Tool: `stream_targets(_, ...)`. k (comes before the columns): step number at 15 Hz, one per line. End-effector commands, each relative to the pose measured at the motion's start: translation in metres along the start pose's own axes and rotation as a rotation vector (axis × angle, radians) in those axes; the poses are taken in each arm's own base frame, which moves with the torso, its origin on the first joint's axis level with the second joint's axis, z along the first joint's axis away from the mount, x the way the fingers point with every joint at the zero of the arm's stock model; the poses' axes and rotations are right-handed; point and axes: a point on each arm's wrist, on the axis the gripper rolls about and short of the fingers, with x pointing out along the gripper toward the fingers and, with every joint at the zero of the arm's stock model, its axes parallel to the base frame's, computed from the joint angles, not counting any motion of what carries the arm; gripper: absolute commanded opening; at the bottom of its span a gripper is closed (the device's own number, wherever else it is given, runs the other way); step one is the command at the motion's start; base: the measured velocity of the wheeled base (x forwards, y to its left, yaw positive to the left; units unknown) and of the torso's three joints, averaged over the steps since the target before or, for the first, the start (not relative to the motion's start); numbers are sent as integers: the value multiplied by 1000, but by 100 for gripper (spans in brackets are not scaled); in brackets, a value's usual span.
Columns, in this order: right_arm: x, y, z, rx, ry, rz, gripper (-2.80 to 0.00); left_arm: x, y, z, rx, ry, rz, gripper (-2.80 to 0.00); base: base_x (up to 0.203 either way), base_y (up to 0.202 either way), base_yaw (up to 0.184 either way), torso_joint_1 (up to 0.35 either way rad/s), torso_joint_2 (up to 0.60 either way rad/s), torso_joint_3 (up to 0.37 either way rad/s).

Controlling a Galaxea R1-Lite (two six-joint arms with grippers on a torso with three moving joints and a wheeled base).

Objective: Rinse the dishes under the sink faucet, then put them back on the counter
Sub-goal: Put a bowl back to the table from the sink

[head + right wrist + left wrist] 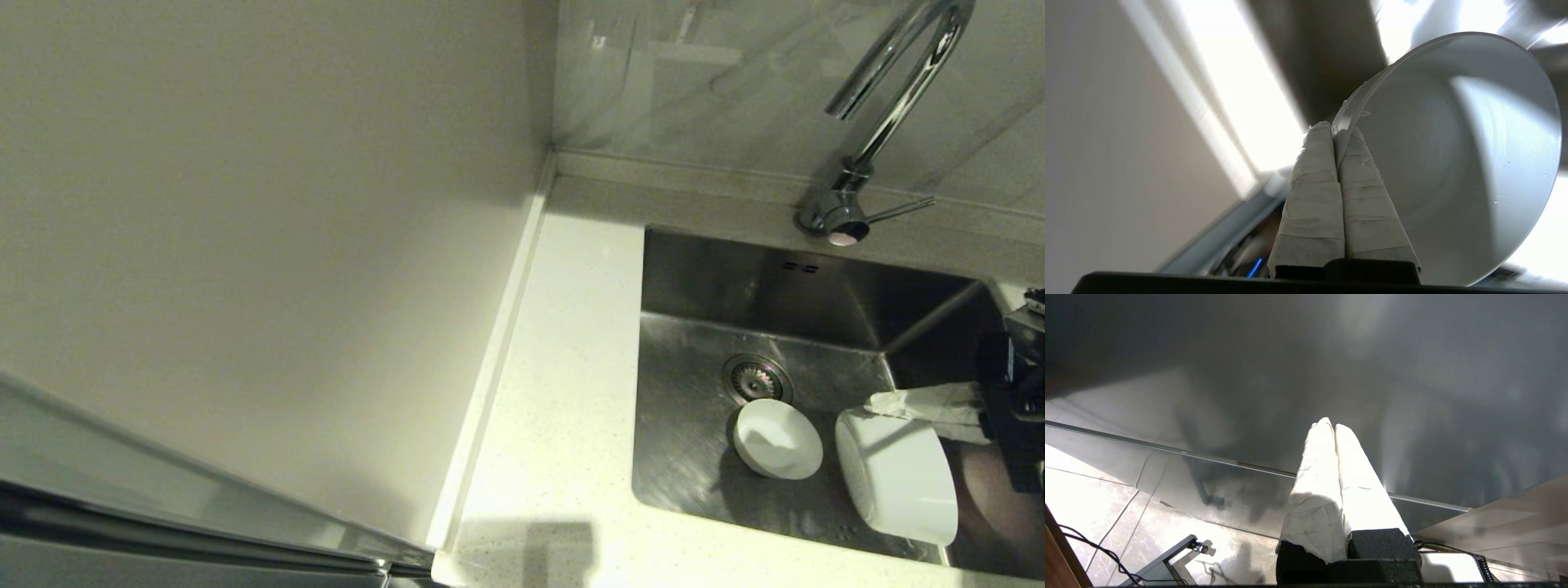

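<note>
Two small round shallow white bowls in view, none back on the white speckled stone desk [563, 392] yet. One white bowl [778, 438] resting upright on the floor of the square stainless steel sink [694, 457], just near of the round drain strainer [757, 378]. Second bowl [896, 476] tipped on edge above the sink's right side, rim pinched between the taped fingers [1310, 192] of the right gripper [1336, 132]. Tall chrome gooseneck faucet [890, 106] at the far edge, no water visible running. Left gripper [1334, 426] parked away from the sink, fingers pressed together on nothing. Probably mid-task: held bowl wet with droplets, still at the sink, likewise the other. Third dish not visible.
</note>
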Motion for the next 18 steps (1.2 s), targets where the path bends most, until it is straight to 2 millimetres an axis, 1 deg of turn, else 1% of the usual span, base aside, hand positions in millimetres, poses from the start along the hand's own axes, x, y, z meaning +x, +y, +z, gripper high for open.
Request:
stream_targets(1,-13,9,3,-113,-191,-118,-280,0,0,0,-1,-4,1,-280,0,0,0,0,0,0)
stream_targets(3,-24,12,3,-276,-373,-304,-280,0,0,0,0,-4,0,-280,0,0,0,0,0,0)
stream_targets(5,-31,10,5,-413,-526,-550,-280,0,0,0,0,-4,0,-280,0,0,0,0,0,0)
stream_targets(6,-32,9,7,-467,-592,-652,-280,0,0,0,-1,-4,1,-280,0,0,0,0,0,0)
stream_targets(7,-28,8,13,-504,-654,-693,-280,0,0,0,0,-4,1,-280,0,0,0,0,0,0)
stream_targets(10,1,-2,40,-498,-738,-833,-280,0,0,0,0,-4,-1,-280,0,0,0,0,0,0)
stream_targets(12,13,-14,62,-471,-779,-895,-280,0,0,0,-1,-4,0,-280,0,0,0,0,0,0)
stream_targets(15,22,-42,102,-424,-853,-975,-280,0,0,0,-1,-4,1,-280,0,0,0,0,0,0)
stream_targets(18,16,-72,139,-361,-900,-1022,-280,0,0,0,-1,-4,0,-280,0,0,0,0,0,0)
